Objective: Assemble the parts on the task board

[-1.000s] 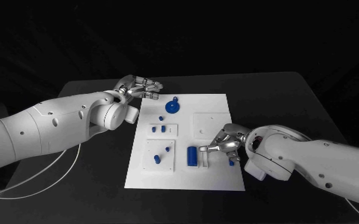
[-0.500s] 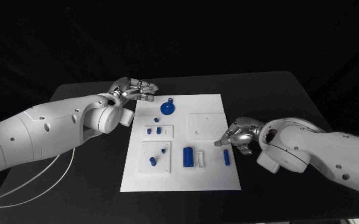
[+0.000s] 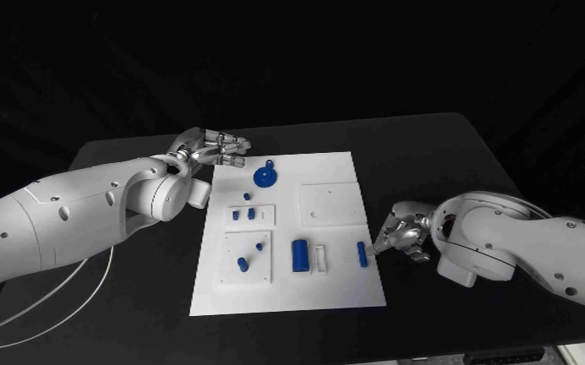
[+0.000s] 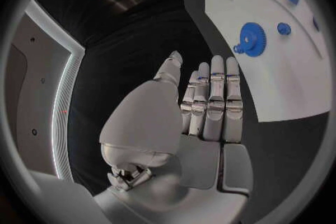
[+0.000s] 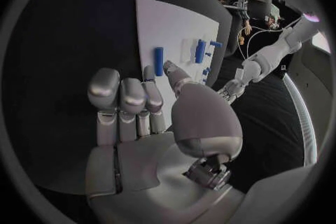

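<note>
Both hands hold nothing: left hand point(image 3: 217, 146) at the board's point(image 3: 336, 289) upper-left corner, fingers straight together, right hand point(image 3: 403, 234) curled by its right edge.

From the head camera you look forward and down at a slant on the task board point(image 3: 329, 285). Each wrist camera sits close behind its own hand, looking along the fingers toward the board. All three views share the board's white surface and blue parts.

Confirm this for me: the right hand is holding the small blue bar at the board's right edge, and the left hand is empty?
Not quite. The right hand holds nothing; the head view shows the small blue bar lying on the task board beside it. The left hand is indeed empty.
</note>
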Action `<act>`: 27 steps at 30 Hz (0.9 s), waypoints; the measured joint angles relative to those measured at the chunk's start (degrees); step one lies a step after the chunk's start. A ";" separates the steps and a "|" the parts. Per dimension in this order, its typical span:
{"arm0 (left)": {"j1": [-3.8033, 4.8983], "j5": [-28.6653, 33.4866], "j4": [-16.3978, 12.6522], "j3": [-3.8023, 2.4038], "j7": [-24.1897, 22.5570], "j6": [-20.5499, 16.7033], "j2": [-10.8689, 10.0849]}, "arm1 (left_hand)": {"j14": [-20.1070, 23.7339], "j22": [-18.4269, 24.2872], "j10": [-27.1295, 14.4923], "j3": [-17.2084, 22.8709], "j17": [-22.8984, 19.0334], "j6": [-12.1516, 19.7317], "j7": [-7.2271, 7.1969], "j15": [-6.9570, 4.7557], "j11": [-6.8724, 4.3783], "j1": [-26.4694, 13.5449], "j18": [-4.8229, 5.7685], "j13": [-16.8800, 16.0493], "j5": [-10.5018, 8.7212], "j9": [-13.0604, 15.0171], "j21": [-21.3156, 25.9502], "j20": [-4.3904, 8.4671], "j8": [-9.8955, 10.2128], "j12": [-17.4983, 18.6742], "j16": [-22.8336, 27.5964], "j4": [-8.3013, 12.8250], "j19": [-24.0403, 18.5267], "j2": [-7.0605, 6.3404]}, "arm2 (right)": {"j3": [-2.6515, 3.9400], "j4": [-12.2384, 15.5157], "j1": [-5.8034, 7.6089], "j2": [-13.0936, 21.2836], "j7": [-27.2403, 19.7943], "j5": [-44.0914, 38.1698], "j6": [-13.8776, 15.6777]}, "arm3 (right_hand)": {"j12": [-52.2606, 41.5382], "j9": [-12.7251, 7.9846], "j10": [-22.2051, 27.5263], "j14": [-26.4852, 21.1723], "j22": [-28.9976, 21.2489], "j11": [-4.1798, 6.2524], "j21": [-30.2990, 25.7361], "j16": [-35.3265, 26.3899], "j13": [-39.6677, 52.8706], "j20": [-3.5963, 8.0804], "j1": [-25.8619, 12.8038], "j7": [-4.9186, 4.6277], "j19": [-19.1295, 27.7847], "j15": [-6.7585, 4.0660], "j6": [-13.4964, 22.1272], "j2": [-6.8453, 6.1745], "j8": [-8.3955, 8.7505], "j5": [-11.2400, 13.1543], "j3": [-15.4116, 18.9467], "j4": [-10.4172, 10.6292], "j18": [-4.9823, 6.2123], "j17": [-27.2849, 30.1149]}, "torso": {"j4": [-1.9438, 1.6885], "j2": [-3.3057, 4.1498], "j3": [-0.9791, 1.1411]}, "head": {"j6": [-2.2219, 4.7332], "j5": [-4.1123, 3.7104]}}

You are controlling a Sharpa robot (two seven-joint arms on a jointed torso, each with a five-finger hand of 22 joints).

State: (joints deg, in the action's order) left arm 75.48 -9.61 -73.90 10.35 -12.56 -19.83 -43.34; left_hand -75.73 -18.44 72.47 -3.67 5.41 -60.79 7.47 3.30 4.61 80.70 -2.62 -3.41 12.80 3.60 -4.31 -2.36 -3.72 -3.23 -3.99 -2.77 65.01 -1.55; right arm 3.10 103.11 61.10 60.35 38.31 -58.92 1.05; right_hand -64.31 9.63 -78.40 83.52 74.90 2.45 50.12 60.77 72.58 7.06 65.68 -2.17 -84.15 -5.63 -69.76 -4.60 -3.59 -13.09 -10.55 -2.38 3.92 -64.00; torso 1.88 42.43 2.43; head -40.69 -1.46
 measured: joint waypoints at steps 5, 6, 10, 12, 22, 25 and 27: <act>0.00 -0.04 -0.14 0.01 -0.01 0.08 0.00 | 0.00 0.00 0.00 0.00 0.00 0.00 0.00 0.00 0.00 0.00 0.00 0.00 0.00 0.00 0.00 0.00 0.00 0.00 0.00 0.00 0.00 0.00 | 0.00 0.68 -0.32 -0.10 0.78 -3.36 -0.49 | 0.00 -0.52 -0.23 0.00 0.00 0.23 0.00 0.00 0.22 0.00 -0.38 0.17 0.00 0.00 -0.19 -0.38 0.00 0.99 -0.58 0.59 0.00 -0.06 | 0.00 0.00 -0.04 | -0.25 -0.04; 0.00 -0.05 -0.16 0.01 -0.01 0.09 0.00 | 0.00 0.00 0.00 0.00 0.00 0.00 0.00 0.00 0.00 0.00 0.00 0.00 0.00 0.00 0.00 0.00 0.00 0.00 0.00 0.00 0.00 0.00 | 0.00 0.76 -0.35 -0.15 0.86 -3.87 -0.49 | 0.00 -0.67 -0.23 0.00 0.00 0.23 0.00 0.00 0.23 0.00 -0.53 0.17 0.00 0.00 -0.20 -0.53 0.00 1.50 -0.83 0.83 0.00 -0.06 | 0.01 0.00 -0.04 | -0.29 -0.04; 0.00 -0.07 -0.24 0.02 -0.02 0.13 0.00 | 0.00 -0.01 0.00 0.00 0.00 0.00 0.00 0.00 0.00 0.00 0.00 0.00 0.00 0.00 0.00 0.00 0.00 0.00 0.00 0.00 0.00 0.00 | 0.00 0.88 -0.52 -0.50 1.12 -5.59 -0.46 | 0.00 -1.05 -0.23 0.00 0.00 0.23 0.00 0.21 0.34 0.00 -0.81 -0.01 0.00 0.00 -0.39 -0.90 0.00 2.12 -1.23 2.16 0.00 -0.05 | -0.03 0.00 -0.11 | -0.39 -0.04; 0.00 -0.08 -0.30 0.03 -0.02 0.15 0.00 | 0.00 0.00 0.00 0.00 0.02 0.00 0.00 0.00 0.00 0.00 0.00 0.00 0.00 0.00 0.00 0.00 0.00 0.00 0.00 0.00 0.00 0.00 | -0.02 0.91 -0.63 -0.87 1.26 -6.77 -0.33 | 0.00 -1.23 -0.23 0.00 0.00 0.23 0.00 0.21 0.35 -0.01 -0.70 -0.01 0.00 0.00 -0.39 -1.41 0.00 2.71 -1.37 3.25 0.00 -0.05 | -0.07 0.00 -0.13 | -0.48 -0.04; -0.01 -0.11 -0.34 0.04 -0.02 0.23 -0.06 | 0.00 0.07 0.00 0.00 0.05 0.00 0.00 0.00 0.00 0.00 0.00 0.00 0.00 0.00 0.00 0.00 0.00 0.00 0.00 0.00 0.00 0.00 | -0.08 1.19 -0.77 -2.00 1.51 -9.14 0.64 | 0.00 -1.29 -0.45 -0.01 0.00 0.01 0.00 0.26 0.41 -0.01 0.24 -0.15 0.01 0.00 -0.53 -4.02 0.00 4.66 -0.65 10.56 0.00 -0.04 | -0.12 0.01 -0.15 | -0.70 0.12; -0.01 -0.12 -0.34 0.05 -0.02 0.25 -0.06 | 0.00 0.06 0.00 0.00 0.04 0.00 0.00 0.00 0.00 0.00 0.00 0.00 0.00 0.00 0.00 0.00 0.00 0.00 0.00 0.00 0.00 0.00 | -0.27 1.18 -0.78 -2.45 1.54 -9.50 0.78 | 0.00 -1.25 -0.44 -0.01 0.00 0.01 0.00 0.45 0.41 -0.01 0.24 0.03 0.01 0.01 -0.71 -4.02 0.00 4.66 -0.62 10.60 0.00 -0.04 | -0.10 0.01 -0.15 | -0.79 0.16; -0.01 -0.12 -0.34 0.05 -0.02 0.27 -0.06 | 0.00 0.06 0.00 0.00 0.04 0.00 0.00 0.00 0.00 0.00 0.00 0.00 0.00 0.00 0.00 0.00 0.00 0.00 0.00 0.00 0.00 0.00 | -0.48 1.09 -0.82 -2.73 1.55 -9.67 0.79 | 0.00 -1.21 -0.54 -0.01 0.00 0.11 0.00 0.45 0.33 -0.01 0.25 0.03 0.01 0.01 -0.71 -4.02 0.00 4.66 -0.88 10.34 0.00 -0.04 | -0.10 0.01 -0.13 | -0.83 0.19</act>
State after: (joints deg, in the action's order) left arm 75.47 -9.73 -74.24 10.40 -12.58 -19.56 -43.39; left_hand -75.73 -18.37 72.47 -3.66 5.45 -60.79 7.47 3.30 4.61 80.70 -2.61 -3.41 12.80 3.60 -4.31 -2.36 -3.72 -3.23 -3.98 -2.77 65.00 -1.55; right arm 2.62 104.20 60.29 57.62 39.86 -68.59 1.83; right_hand -64.31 8.43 -78.94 83.52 74.90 2.56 50.12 61.23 72.91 7.05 65.92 -2.14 -84.14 -5.62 -70.47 -8.62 -3.59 -8.43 -11.43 7.96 3.92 -64.04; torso 1.79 42.45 2.30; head -41.53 -1.26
